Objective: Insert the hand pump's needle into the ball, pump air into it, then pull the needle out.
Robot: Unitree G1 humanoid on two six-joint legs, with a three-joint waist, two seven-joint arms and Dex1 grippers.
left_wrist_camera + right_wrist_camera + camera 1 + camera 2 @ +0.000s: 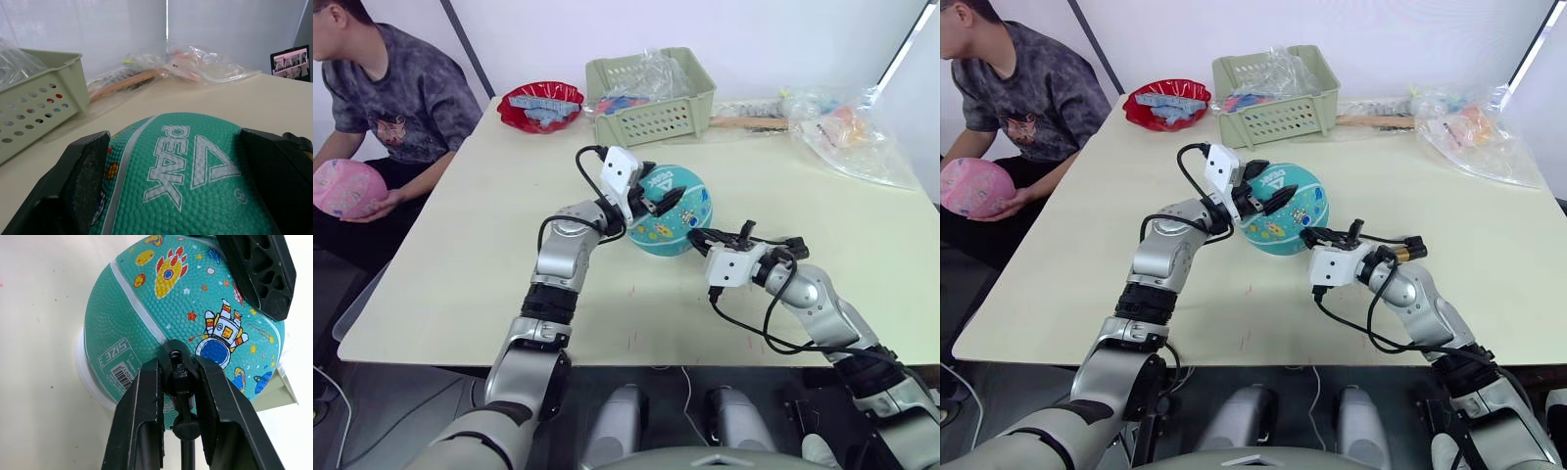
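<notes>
One ball (pixel 672 211), one hand pump (pixel 1406 251) — two end effectors.

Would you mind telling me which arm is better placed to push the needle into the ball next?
The right. Its gripper is shut on the needle's black fitting, right against the ball. The left gripper already straddles the ball's top, steadying it, so it should probably stay there.

My view: pale cream table (pixel 460 255) carries teal-blue rubber ball (pixel 677 217) centre, green perforated plastic basket (pixel 651 98), red bowl (pixel 540 106), clear plastic bags (pixel 852 132) along far edge.
</notes>
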